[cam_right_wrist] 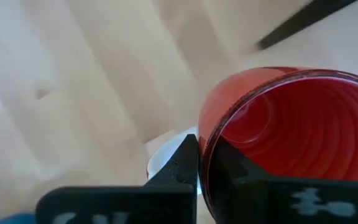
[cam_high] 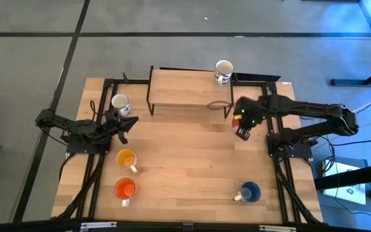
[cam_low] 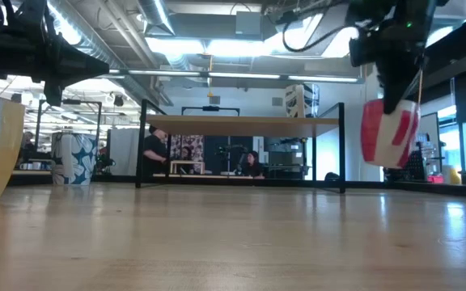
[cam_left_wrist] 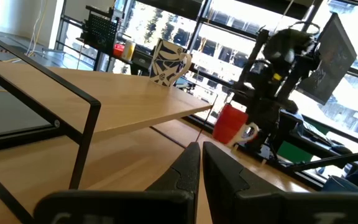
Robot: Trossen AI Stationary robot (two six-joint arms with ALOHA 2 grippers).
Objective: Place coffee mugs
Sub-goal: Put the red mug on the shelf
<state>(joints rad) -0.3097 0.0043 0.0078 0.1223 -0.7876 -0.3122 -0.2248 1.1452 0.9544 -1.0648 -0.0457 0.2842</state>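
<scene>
I've got the red mug pinched by its rim in the right gripper, hanging clear of the table beside the shelf, so I'd keep it level and lift gently onto the shelf, while the left gripper, fingers closed on nothing, waits by a white mug.

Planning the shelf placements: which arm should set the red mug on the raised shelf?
Right. The right gripper already grips the red mug by its rim, lifted beside the shelf; the left gripper sits shut near the table's left edge.
</scene>
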